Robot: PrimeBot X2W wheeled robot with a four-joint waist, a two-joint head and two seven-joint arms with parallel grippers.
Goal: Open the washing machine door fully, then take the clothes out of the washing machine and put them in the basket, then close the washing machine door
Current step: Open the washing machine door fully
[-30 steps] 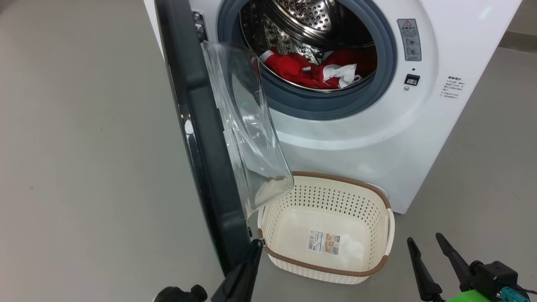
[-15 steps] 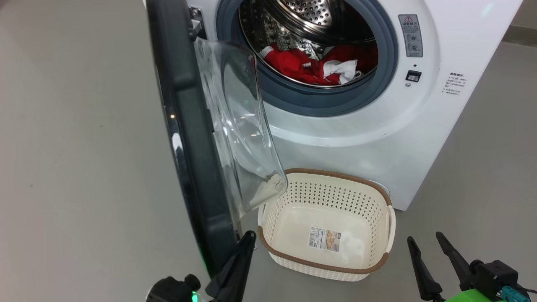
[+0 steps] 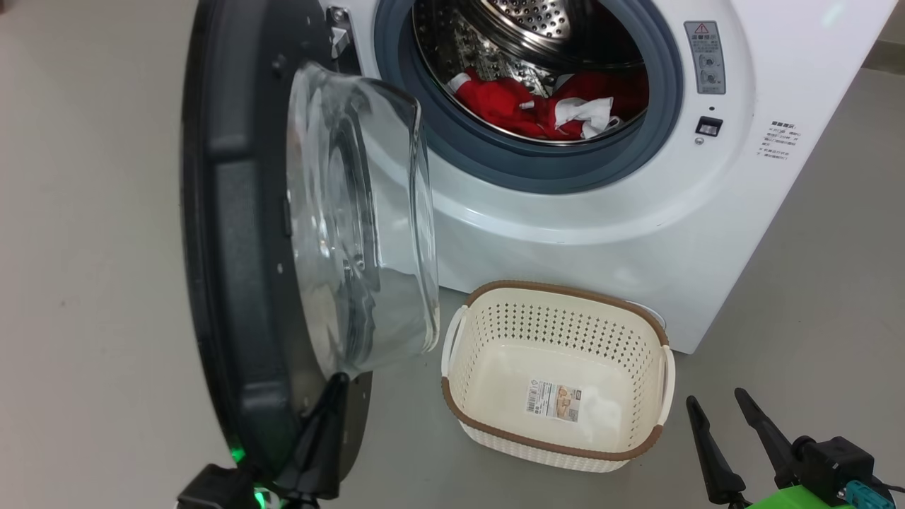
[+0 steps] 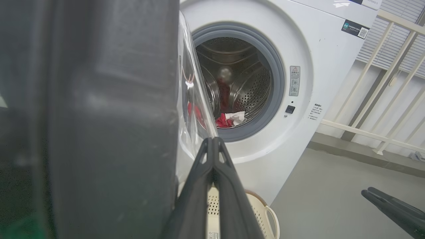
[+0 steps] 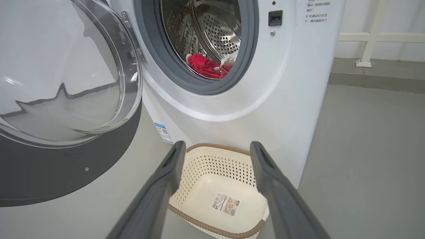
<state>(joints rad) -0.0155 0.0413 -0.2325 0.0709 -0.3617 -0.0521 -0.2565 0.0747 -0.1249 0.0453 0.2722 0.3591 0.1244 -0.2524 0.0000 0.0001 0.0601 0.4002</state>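
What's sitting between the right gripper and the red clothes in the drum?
The basket, then the washing machine with its white front and grey ring, as the right wrist view shows.

A red warning triangle [image 3: 701,28] heads the grey label [image 3: 708,63] on the washing machine [image 3: 601,226]; its small print [image 3: 779,141] is unreadable.

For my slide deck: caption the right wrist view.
Open right pincer frames the empty basket; washing machine door swung open, red clothes in the drum.
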